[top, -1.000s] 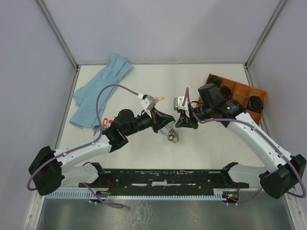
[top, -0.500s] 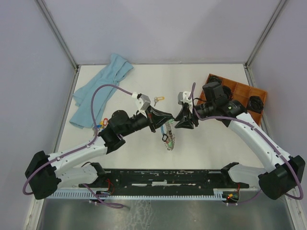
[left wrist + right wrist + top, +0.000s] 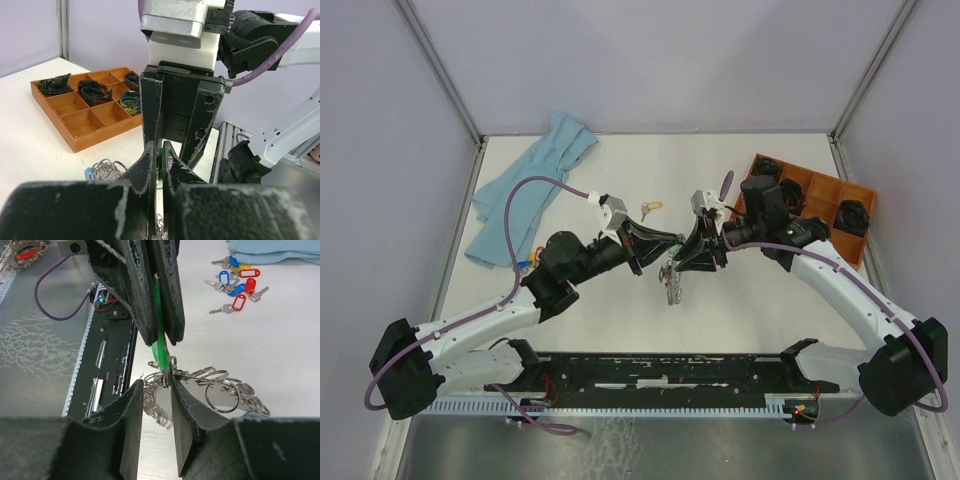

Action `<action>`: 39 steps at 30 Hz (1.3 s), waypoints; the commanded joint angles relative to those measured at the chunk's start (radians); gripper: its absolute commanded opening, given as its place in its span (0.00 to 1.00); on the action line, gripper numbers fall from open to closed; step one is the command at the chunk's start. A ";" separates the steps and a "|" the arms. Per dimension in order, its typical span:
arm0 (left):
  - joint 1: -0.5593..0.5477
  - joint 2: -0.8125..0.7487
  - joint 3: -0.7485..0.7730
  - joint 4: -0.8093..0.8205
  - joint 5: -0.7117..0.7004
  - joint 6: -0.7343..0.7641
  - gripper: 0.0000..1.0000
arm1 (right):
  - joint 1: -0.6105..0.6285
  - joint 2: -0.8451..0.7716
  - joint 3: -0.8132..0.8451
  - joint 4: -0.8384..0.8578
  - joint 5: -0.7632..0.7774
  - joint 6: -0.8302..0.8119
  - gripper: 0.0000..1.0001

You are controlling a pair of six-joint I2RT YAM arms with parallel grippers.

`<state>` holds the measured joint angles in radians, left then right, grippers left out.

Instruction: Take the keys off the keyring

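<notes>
The white table (image 3: 770, 300) carries everything. The two arms reach in from its near edge and meet nose to nose over its middle. A light blue cloth (image 3: 520, 190) lies crumpled at the far left. A wooden compartment tray (image 3: 820, 190) with dark bundles in several cells sits at the far right.

The left gripper (image 3: 162, 340) is clamped tight on a green plastic tag (image 3: 161, 357), which sticks out below its fingertips. The right gripper (image 3: 157, 385) has its jaws parted, straddling the tag's lower end where it joins the keyring (image 3: 220, 390). Whether a finger touches the ring is unclear.

The keyring, a tangle of silver rings and keys (image 3: 672, 285), droops beneath both grippers at the table's centre. Loose red-and-blue-tagged keys (image 3: 235, 287) lie near the cloth, and one yellow-tagged key (image 3: 648, 208) lies behind the grippers.
</notes>
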<state>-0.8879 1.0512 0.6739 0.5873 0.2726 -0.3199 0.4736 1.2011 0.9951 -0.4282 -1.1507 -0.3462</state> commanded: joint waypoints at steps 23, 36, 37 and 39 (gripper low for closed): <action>-0.002 0.002 0.022 0.062 0.034 0.002 0.03 | 0.000 -0.018 0.118 -0.168 0.078 -0.131 0.01; -0.001 0.089 0.063 0.051 0.076 0.001 0.03 | 0.066 0.111 0.300 -0.507 0.225 -0.309 0.01; 0.000 0.089 0.061 0.057 0.076 0.002 0.03 | 0.066 0.115 0.301 -0.507 0.228 -0.306 0.01; -0.002 0.086 0.057 0.066 0.076 0.000 0.03 | 0.066 0.119 0.301 -0.503 0.232 -0.297 0.03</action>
<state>-0.8879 1.1416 0.6907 0.5816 0.3237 -0.3199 0.5343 1.3167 1.2427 -0.9077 -0.9283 -0.6201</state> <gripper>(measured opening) 0.058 0.016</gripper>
